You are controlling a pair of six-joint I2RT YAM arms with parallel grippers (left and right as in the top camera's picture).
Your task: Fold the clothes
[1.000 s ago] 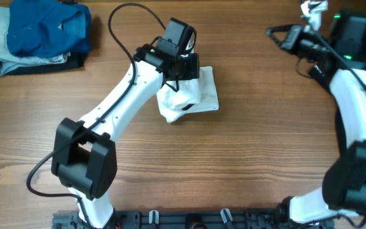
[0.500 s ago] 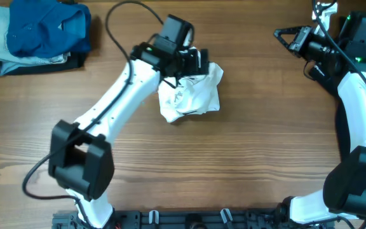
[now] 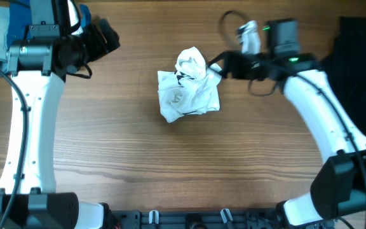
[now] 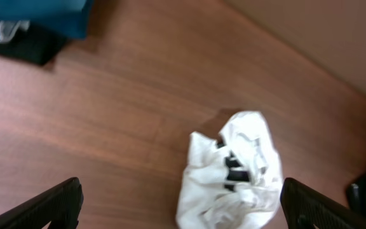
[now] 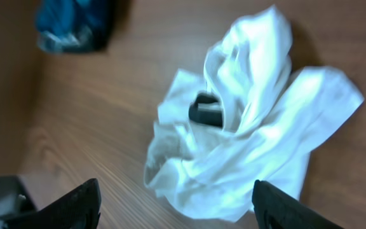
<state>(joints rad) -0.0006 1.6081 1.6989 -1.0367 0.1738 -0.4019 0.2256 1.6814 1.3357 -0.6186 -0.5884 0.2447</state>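
The clothes show as a crumpled white shirt [image 3: 189, 87] with a black print, heaped on the wooden table [image 3: 170, 165]. A black garment [image 3: 361, 60] lies at the far right. My left gripper [image 3: 113, 39] hangs open at the back left, well away from the shirt. In the left wrist view the shirt [image 4: 234, 175] lies ahead, off to the right between the spread fingers [image 4: 56, 205]. My right gripper [image 3: 216, 66] is open at the shirt's right edge. In the right wrist view the shirt [image 5: 246, 127] fills the space just past the wide-apart fingers [image 5: 284, 207], with nothing held.
A pile of folded blue and grey clothing [image 3: 2, 38] sits at the back left corner, partly under my left arm. It also shows in the left wrist view, as a blue pile [image 4: 37, 16], and in the right wrist view [image 5: 72, 25].
My left gripper opened, let go of the shirt and swung back to the far left. My right arm swung in from the far right to the shirt's edge and opened. The shirt slumped into a heap.
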